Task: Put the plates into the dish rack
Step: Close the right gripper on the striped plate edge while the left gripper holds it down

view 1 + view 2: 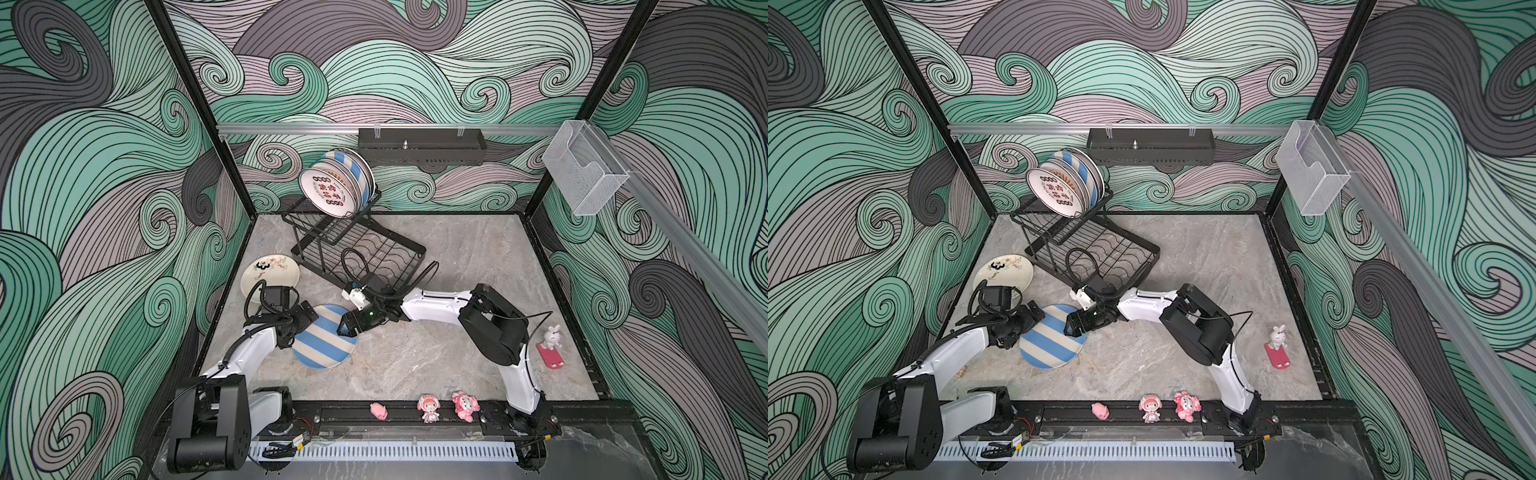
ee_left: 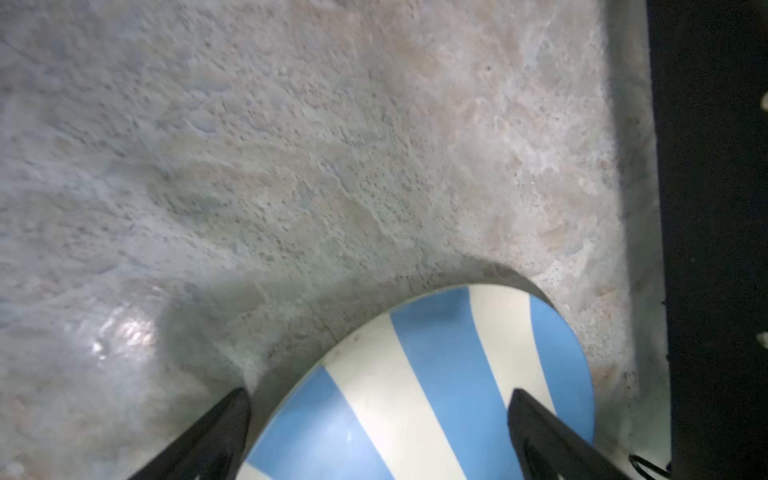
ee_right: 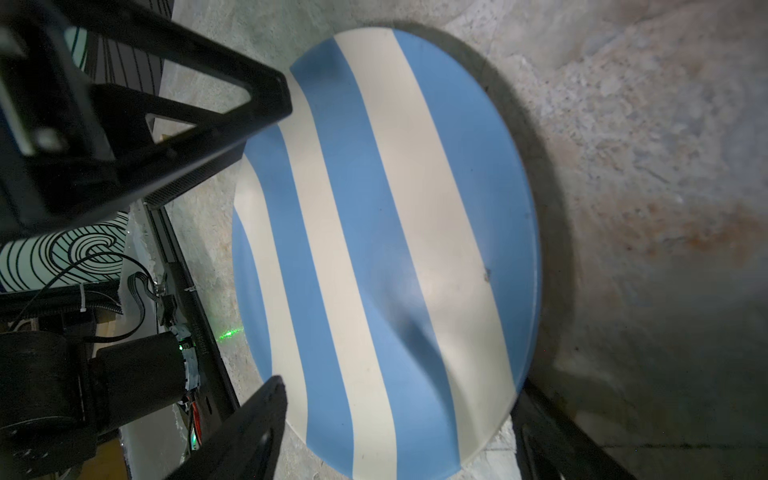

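Two plates (image 1: 270, 272) weren't racked yet, and we were grabbing the striped plate (image 1: 324, 338) lying on the table (image 1: 457, 332) between left gripper (image 1: 306, 318) and right gripper (image 1: 347, 326), both spread open, so we figured next up was a firm rim pinch, then the dish rack (image 1: 357, 253).

Both top views: bright, even light from above, sharp, faint shadows on the table (image 1: 457, 257). Left wrist view: dim and soft; a glare patch lies to one side of the left gripper (image 2: 380, 392), and a dark shadow rings the striped plate (image 2: 436, 374) ahead of it. Right wrist view: the right gripper (image 3: 402, 386) fingers (image 3: 237, 436) are out of focus, with a green glint beside one and a shadow on the plate between them.
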Available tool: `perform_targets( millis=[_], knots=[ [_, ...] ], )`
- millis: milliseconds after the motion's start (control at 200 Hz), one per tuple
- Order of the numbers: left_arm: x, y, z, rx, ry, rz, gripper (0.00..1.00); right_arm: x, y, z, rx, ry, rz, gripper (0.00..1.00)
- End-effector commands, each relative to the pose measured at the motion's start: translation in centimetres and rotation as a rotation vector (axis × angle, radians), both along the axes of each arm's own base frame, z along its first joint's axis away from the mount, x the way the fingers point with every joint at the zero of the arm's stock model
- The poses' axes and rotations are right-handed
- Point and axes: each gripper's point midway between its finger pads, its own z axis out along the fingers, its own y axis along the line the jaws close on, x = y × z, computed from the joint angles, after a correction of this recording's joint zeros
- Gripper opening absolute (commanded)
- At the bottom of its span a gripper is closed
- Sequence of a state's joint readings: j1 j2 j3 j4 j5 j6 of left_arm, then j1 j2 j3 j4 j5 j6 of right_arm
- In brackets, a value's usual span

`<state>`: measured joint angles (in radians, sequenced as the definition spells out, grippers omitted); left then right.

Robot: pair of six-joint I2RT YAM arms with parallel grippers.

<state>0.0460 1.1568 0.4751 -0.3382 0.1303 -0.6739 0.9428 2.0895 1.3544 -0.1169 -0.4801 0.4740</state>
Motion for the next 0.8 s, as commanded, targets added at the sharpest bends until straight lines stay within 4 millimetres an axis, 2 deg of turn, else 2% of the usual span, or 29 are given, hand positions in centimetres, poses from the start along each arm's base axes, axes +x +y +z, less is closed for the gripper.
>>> perform_targets(
  millis=[0,190,430,796],
  knots=[
    [-2.4,-1.5,-1.7,-0.085,0.094,-0.026,0.99,0.1,0.2,0.0,0.057,0.039,-0.009,0.79],
    [-2.9,-1.5,-1.8,-0.081,0.106,-0.029,0.99,0.2,0.3,1.6,0.149,0.055,-0.019,0.71],
    [-2.5,-1.8,-1.4,-0.099,0.089,-0.039,0.99,0.4,0.3,3.3,0.230,0.070,-0.037,0.62],
    [-2.5,-2.0,-0.5,-0.109,0.053,-0.045,0.99,0.6,0.4,4.4,0.251,0.060,-0.053,0.43]
  ],
)
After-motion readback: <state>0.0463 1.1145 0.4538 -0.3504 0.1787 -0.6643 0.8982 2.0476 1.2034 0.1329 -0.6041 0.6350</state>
